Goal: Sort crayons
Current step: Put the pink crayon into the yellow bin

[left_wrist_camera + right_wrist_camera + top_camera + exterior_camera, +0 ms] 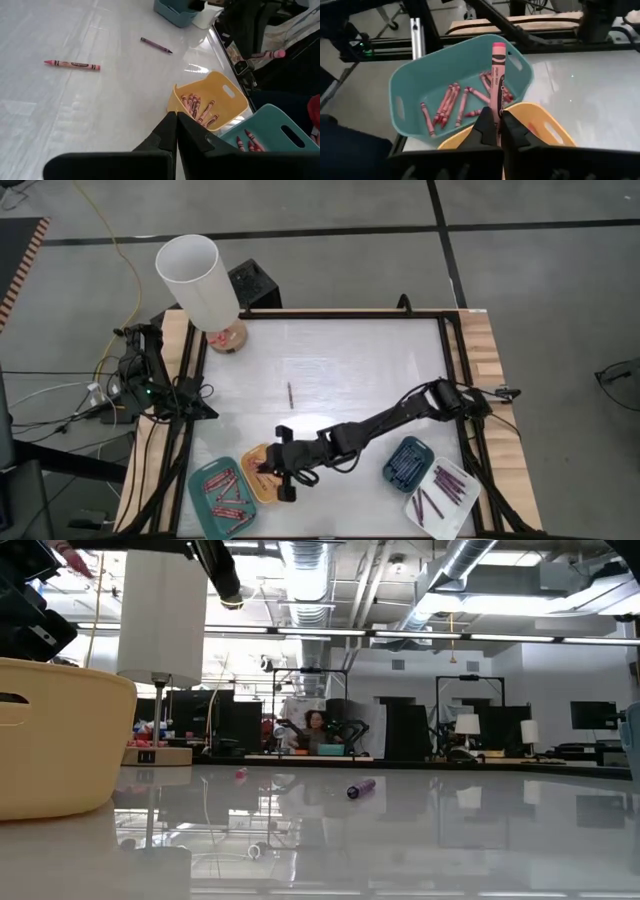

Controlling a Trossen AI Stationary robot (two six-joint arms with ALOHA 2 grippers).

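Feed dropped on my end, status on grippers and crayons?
Right gripper shut on pink crayon, above yellow tray. Left gripper shut, empty. Two loose crayons on table. Nothing in the way.

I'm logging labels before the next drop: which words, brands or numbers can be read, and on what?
None can be read.
Pink paper-wrapped crayon in the right claw: dark print on the wrapper, too blurred to read.
Pink crayon lying on the white tabletop: wrapper marks too small to read.
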